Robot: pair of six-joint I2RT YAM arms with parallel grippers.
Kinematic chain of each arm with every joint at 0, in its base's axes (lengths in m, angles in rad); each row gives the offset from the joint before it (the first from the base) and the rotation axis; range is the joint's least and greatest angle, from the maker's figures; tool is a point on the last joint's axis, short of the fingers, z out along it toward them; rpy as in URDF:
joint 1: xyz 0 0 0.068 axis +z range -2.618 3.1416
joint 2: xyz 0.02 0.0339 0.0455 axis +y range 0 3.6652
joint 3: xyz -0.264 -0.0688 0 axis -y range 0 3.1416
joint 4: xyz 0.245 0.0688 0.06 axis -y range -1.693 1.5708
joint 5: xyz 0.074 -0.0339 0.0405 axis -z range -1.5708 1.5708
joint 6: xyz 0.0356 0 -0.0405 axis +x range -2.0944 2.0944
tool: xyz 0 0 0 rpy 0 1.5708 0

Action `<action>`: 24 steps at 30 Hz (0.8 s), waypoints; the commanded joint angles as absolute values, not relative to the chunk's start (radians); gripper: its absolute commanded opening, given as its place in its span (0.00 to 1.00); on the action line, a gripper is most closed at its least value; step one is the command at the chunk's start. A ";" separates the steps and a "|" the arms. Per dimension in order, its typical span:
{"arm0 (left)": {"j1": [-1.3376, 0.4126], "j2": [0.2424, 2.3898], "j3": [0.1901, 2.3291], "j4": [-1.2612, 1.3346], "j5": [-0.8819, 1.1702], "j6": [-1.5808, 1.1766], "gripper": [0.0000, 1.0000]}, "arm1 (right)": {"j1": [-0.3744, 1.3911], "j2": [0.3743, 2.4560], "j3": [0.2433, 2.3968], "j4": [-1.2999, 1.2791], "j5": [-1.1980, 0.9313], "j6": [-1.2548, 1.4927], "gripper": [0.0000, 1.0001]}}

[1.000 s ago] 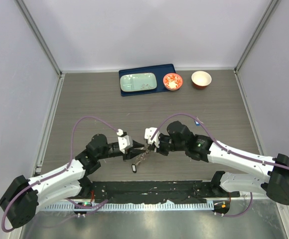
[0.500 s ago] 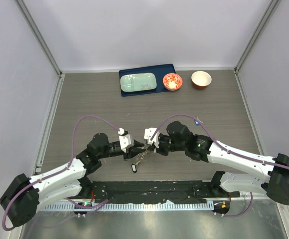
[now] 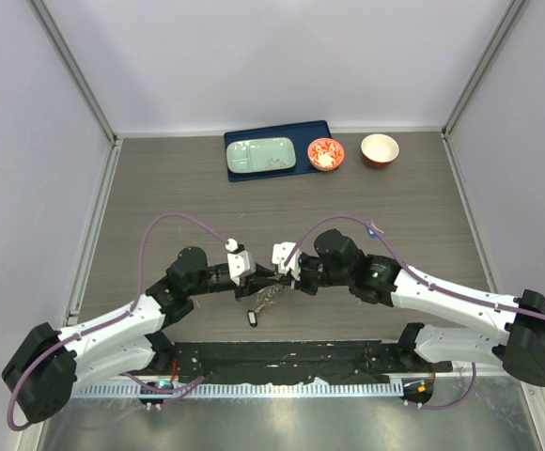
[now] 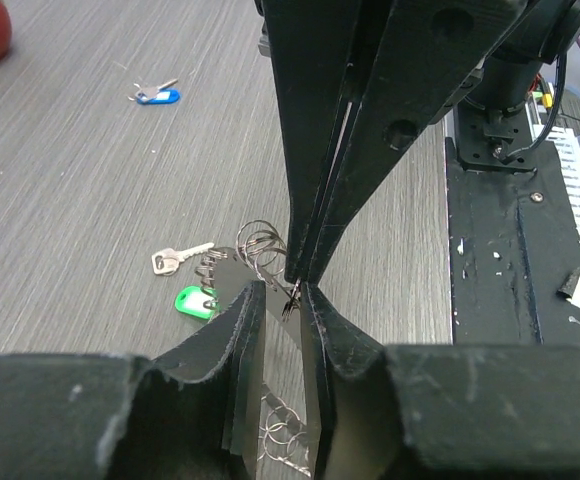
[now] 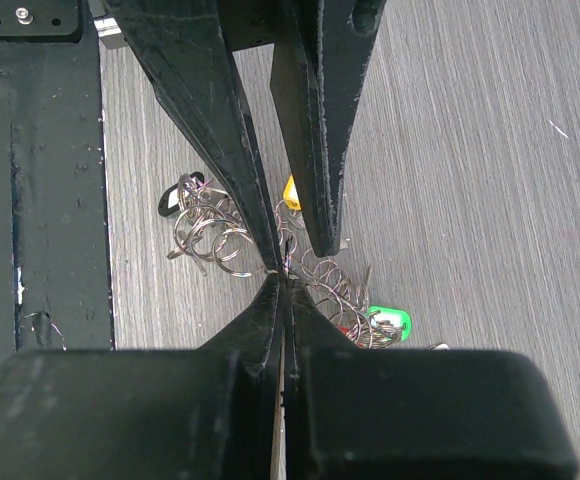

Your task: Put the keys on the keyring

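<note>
Keys (image 4: 175, 259) lie loose on the grey wood-grain surface (image 3: 160, 188) towards its near edge, between the two arm bases. They are small metal pieces: one plain silver, a green-headed key (image 4: 194, 300) just beside it, a yellow-headed key (image 5: 292, 192) close by, and a blue-headed key (image 4: 156, 96) well apart from the rest. Among them sits the keyring (image 5: 210, 232), which shows as a tangle of thin silver wire loops linked together and trailing off in a short chain. Both arms reach inward over this heap. The left arm (image 3: 127, 329) is bent at the elbow and stretched to the right, and the right arm (image 3: 442, 296) is stretched to the left, so their tips meet almost nose to nose well above the surface. The left jaws stand a narrow way apart, with nothing clearly held between the fingers (image 5: 200, 110). The right jaws are pressed fully together, their fingers (image 4: 365, 170) pointing into the left pair's gap. A sliver of wire shows at the meeting point, too small to tell whether it is gripped.
</note>
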State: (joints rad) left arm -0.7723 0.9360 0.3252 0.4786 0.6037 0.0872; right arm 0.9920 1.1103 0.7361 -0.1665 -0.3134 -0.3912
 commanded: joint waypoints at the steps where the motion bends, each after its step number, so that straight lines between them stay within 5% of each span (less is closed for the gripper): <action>1: -0.776 0.940 0.365 0.459 0.615 0.106 0.23 | 0.999 1.072 0.744 -0.121 -0.324 -0.405 0.01; 11: -0.776 0.977 0.400 0.396 0.623 0.123 0.20 | 1.000 1.074 0.746 -0.126 -0.330 -0.405 0.01; 18: -0.776 0.988 0.405 0.379 0.641 0.121 0.00 | 1.000 1.066 0.747 -0.120 -0.333 -0.407 0.01; 22: -0.776 0.983 0.397 0.379 0.609 0.101 0.00 | 1.000 1.046 0.746 -0.109 -0.308 -0.384 0.01; 23: -0.775 0.976 0.376 0.415 0.592 0.094 0.00 | 1.000 1.042 0.744 -0.104 -0.293 -0.356 0.04; 24: -0.775 0.954 0.359 0.445 0.575 0.087 0.00 | 1.000 1.037 0.742 -0.098 -0.276 -0.333 0.17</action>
